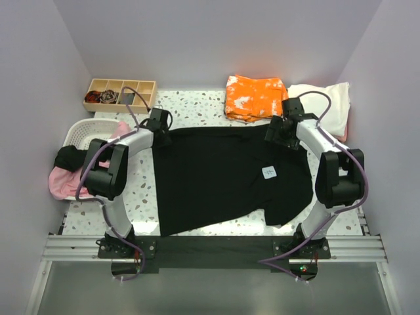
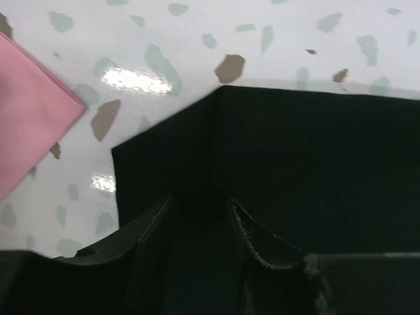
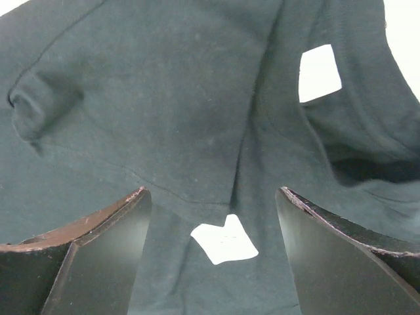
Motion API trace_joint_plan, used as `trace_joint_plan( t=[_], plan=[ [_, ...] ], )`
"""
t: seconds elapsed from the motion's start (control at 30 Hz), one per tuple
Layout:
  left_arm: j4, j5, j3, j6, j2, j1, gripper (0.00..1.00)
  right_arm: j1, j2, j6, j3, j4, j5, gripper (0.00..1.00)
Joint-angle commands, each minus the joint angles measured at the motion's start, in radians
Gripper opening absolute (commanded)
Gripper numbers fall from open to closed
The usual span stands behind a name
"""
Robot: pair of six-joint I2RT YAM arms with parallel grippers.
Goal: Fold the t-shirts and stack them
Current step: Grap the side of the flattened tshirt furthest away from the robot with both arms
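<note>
Bare speckled table (image 1: pixel 197 106) lies open between the wooden compartment tray (image 1: pixel 119 94) and the orange shirt (image 1: pixel 254 98) — the black t-shirt (image 1: pixel 216 177) fills the middle, the white basket (image 1: pixel 79 131) crowds the left edge.

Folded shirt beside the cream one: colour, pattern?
Folded shirt: orange with white blotches; best in top external view.

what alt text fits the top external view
A large black t-shirt lies spread on a speckled table, the left gripper and right gripper at its far corners. Beyond sit a folded orange shirt, a cream shirt and a wooden tray; a white basket stands left.
</note>
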Motion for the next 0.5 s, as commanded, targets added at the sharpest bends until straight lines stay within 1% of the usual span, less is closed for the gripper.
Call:
trace_joint_plan(
  t=[0.0,0.07,0.13,0.3,0.37,0.47],
  plan=[
    [0.054,0.182,-0.009,-0.032,-0.092,0.0,0.42,-0.041,-0.06,0.039,-0.046,0.015,-0.003,0.8],
    [0.063,0.243,-0.02,-0.046,-0.093,0.002,0.42,-0.065,-0.06,0.049,-0.062,0.035,-0.057,0.79],
    [0.074,0.271,-0.034,-0.067,-0.096,0.0,0.42,-0.075,-0.051,0.054,-0.079,0.06,-0.11,0.76],
    [0.092,0.303,-0.087,-0.09,-0.118,0.0,0.42,-0.075,-0.028,0.077,-0.114,0.13,-0.212,0.66],
    [0.1,0.311,-0.112,-0.101,-0.122,0.0,0.42,-0.075,-0.01,0.092,-0.119,0.172,-0.279,0.63],
    [0.118,0.308,-0.138,-0.118,-0.132,0.002,0.42,-0.073,0.013,0.109,-0.122,0.195,-0.322,0.57]
  ],
)
